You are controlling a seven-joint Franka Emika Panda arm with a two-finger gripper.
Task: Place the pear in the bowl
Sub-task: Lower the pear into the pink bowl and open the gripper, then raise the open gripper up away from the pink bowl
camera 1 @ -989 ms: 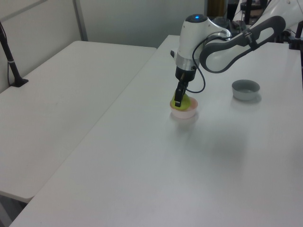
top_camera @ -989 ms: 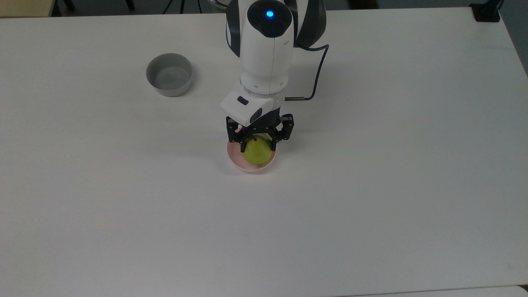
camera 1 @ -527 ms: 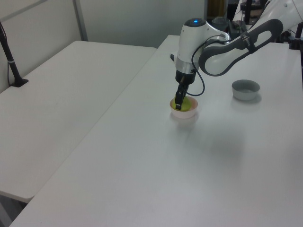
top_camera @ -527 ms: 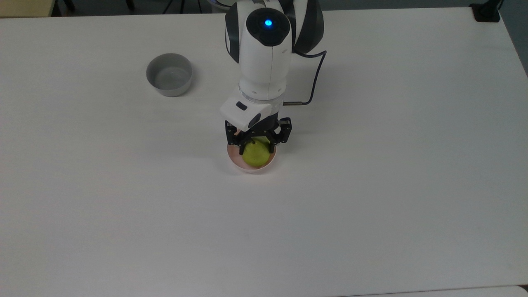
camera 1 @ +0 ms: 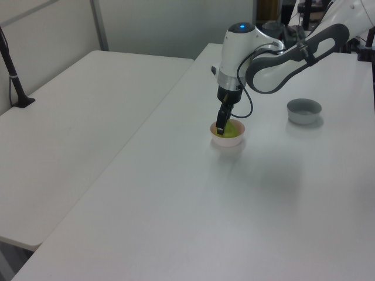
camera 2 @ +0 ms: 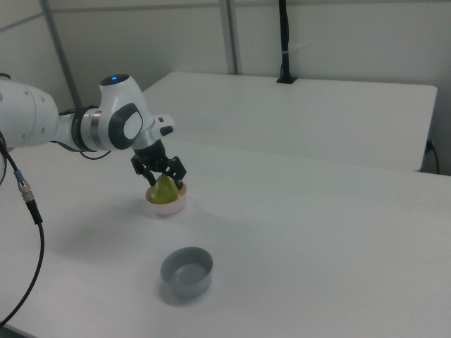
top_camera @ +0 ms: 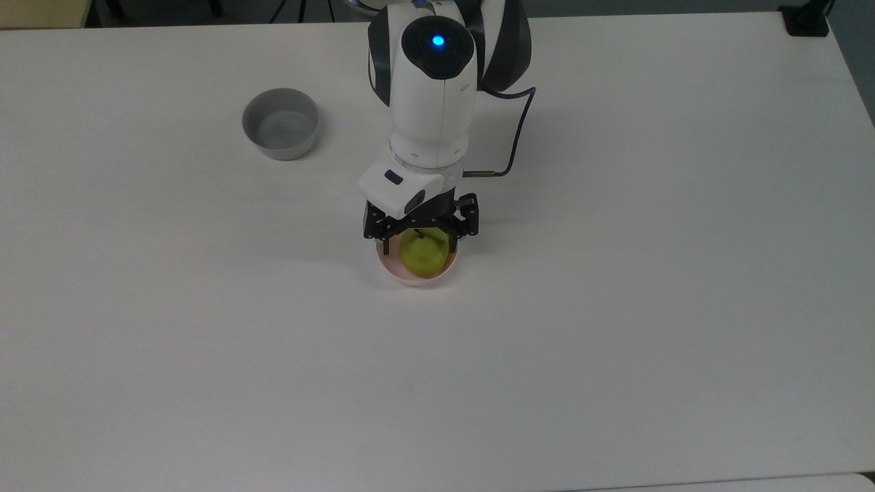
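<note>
Resting inside the pale pink bowl (top_camera: 417,277), the yellow-green pear (top_camera: 424,254) sits stem-up near the middle of a broad white tabletop (top_camera: 615,307), with the robot's hand (top_camera: 420,239) poised directly over it, its black fingers spread to either side of the fruit's upper half and apparently no longer pinching it. In the right view the pear (camera 2: 165,191) stands taller than the bowl's (camera 2: 168,205) rim, its narrow top between the fingers. The fruit looks smooth, rigid and light, its rounded skin likely slippery; the widest part of the body, held from two opposite sides, would seem the surest place to take it, and the small bowl looks light enough to shift if nudged. A grey straight-sided bowl (top_camera: 281,124) stands well apart, toward the top view's upper left. Beyond the matte, uncluttered surface, the left view shows a second white table (camera 1: 70,129) alongside and plain pale wall panels behind.
</note>
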